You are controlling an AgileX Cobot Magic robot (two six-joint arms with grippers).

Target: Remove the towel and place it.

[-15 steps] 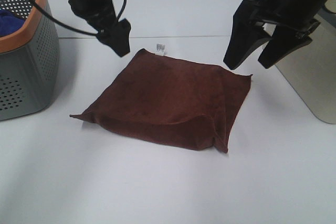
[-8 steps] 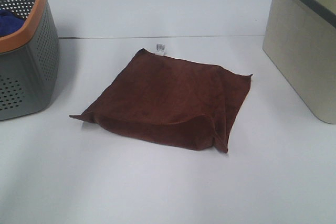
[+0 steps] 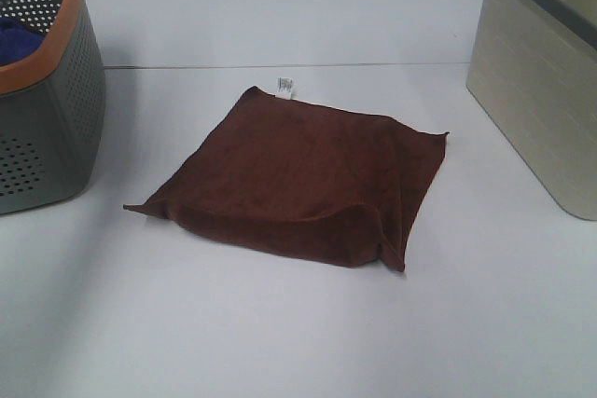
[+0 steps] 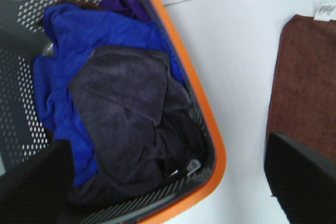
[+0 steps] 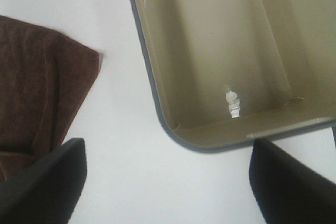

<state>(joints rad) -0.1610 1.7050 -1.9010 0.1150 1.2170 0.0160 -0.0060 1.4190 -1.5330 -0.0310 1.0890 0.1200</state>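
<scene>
The dark brown towel (image 3: 298, 170) lies folded and flat on the white table, with its small white tag (image 3: 285, 85) at the far corner. No gripper touches it, and neither gripper shows in the exterior high view. In the left wrist view, my left gripper (image 4: 168, 145) is open and empty above the grey basket, with the towel's edge (image 4: 307, 82) to one side. In the right wrist view, my right gripper (image 5: 168, 148) is open and empty above the table by the beige bin, with a towel corner (image 5: 37, 82) beside it.
A grey perforated basket with an orange rim (image 3: 56, 128) stands at the left and holds a blue cloth (image 4: 79, 30) and a dark grey cloth (image 4: 126, 108). A beige bin (image 3: 541, 90) with a grey rim stands at the right, its inside (image 5: 210, 51) almost bare.
Both arms have risen up and out of the exterior high view. The towel has not moved.
</scene>
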